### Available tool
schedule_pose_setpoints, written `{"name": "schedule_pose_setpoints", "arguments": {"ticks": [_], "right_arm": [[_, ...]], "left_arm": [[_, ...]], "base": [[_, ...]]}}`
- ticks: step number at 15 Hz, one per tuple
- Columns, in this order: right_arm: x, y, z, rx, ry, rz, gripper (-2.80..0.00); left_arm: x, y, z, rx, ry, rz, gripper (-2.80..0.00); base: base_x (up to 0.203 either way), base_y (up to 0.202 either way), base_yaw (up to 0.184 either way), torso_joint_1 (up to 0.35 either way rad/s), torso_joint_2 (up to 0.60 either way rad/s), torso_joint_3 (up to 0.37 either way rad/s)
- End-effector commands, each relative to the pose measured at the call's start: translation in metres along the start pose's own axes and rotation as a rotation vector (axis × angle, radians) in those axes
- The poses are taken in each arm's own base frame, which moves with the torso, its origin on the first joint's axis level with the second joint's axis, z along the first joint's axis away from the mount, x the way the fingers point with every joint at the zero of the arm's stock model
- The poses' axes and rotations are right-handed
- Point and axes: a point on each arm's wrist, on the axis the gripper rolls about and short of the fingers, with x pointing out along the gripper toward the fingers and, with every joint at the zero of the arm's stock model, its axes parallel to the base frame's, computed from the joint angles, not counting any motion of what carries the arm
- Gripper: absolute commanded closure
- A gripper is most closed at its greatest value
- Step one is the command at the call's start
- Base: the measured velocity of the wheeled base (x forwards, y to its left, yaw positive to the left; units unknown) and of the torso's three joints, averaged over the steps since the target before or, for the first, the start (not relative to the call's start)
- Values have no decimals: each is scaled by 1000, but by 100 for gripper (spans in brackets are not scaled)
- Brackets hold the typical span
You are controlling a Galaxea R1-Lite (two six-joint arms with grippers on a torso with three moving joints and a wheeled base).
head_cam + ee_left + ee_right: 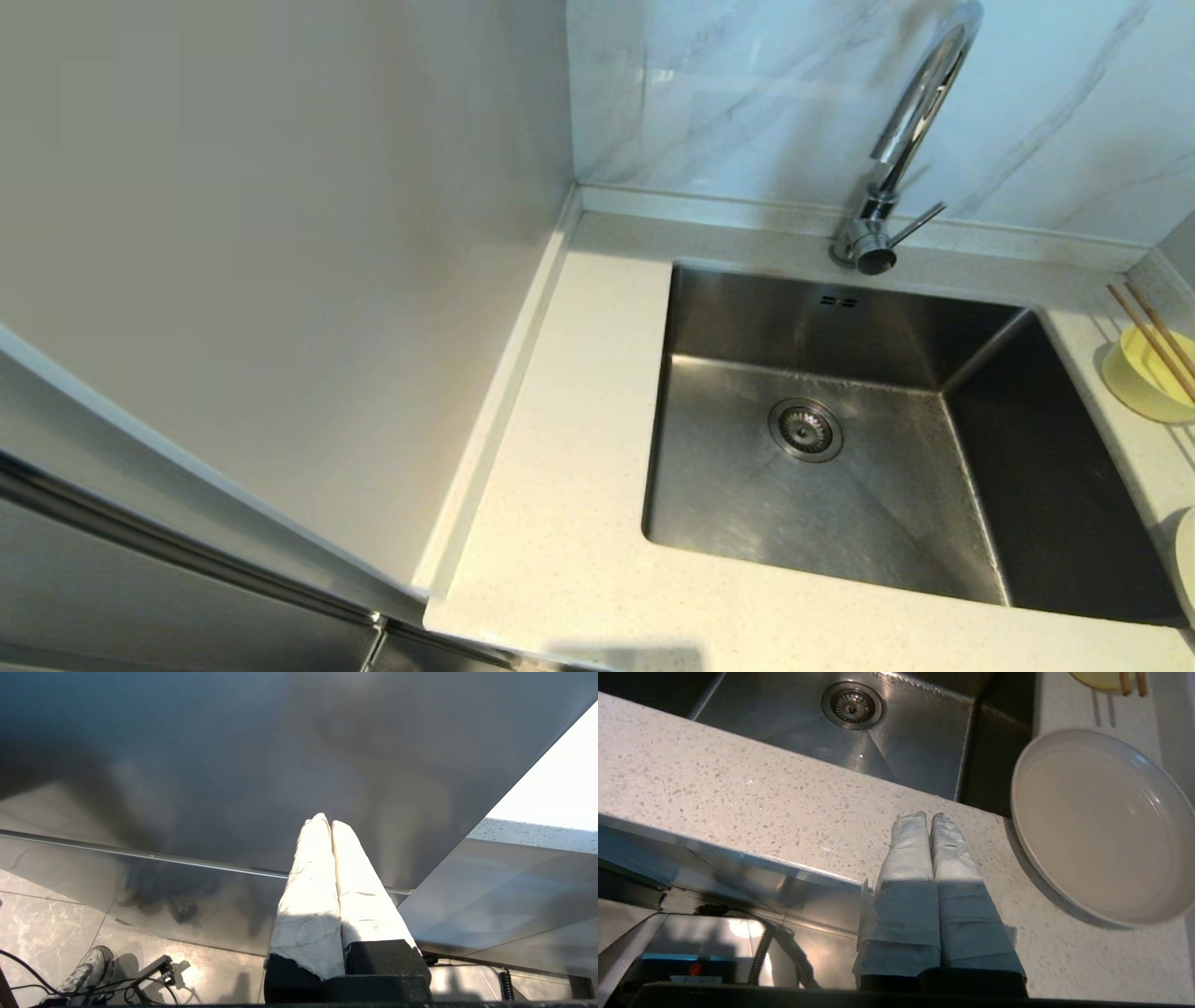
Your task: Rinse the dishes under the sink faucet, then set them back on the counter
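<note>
You have rinsed nothing yet: bowl, chopsticks and plate sit on the counter; both grippers are closed and empty.

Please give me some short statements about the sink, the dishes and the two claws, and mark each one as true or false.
1. The chopsticks rest across the yellow bowl. True.
2. The plate lies inside the basin. False: it sits on the counter, beside the basin.
3. The right claw is shut and holds nothing. True.
4. Water runs from the faucet. False: no stream is visible.
5. The left claw grips the bowl. False: it is shut on nothing, away from the dishes.
</note>
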Motion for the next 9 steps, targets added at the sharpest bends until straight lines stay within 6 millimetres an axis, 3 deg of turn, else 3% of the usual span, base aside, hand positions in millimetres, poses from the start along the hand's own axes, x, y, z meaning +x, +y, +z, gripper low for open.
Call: {"name": "schedule_pose_setpoints", "arguments": {"ticks": [1, 5, 9], "right_arm": [[7, 2, -9, 0, -68, 13, 0], [12, 6, -17, 40, -81, 98, 0], [12, 5, -17, 161, -72, 72, 0]], "left_arm": [[0, 0, 0, 0, 0, -1, 0], [0, 0, 0, 0, 0, 0, 0], [0, 0, 0, 0, 0, -1, 0]], "base": [[0, 0, 0, 0, 0, 0], [0, 0, 0, 0, 0, 0], [0, 0, 0, 0, 0, 0]]}}
